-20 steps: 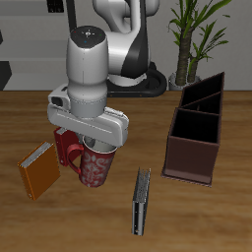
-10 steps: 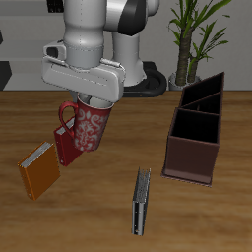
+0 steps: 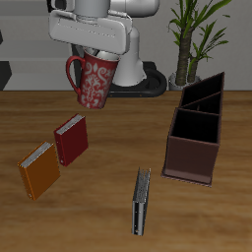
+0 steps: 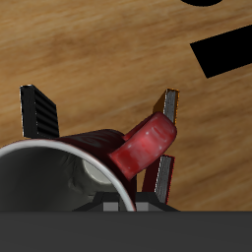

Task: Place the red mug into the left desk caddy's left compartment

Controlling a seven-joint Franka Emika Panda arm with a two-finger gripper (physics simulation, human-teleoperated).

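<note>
The red mug [image 3: 95, 80], speckled pale with a red loop handle, hangs tilted high above the table, held by its rim in my gripper [image 3: 95, 54]. In the wrist view the mug [image 4: 138, 150] shows its white inside and its handle beyond my fingers [image 4: 165, 118], which are shut on its wall. The left desk caddy [image 3: 195, 128], a dark maroon-brown open box with black dividers, stands on the table well to the side of the mug, apart from it.
A red book [image 3: 71, 140] and an orange book [image 3: 38, 169] lie on the table below the mug. A grey book [image 3: 142, 200] lies near the front edge. A potted plant [image 3: 192, 39] stands behind the caddy.
My gripper has lifted the red mug from the table beside the red book to high above it, and the mug has tilted; the red book is uncovered.
</note>
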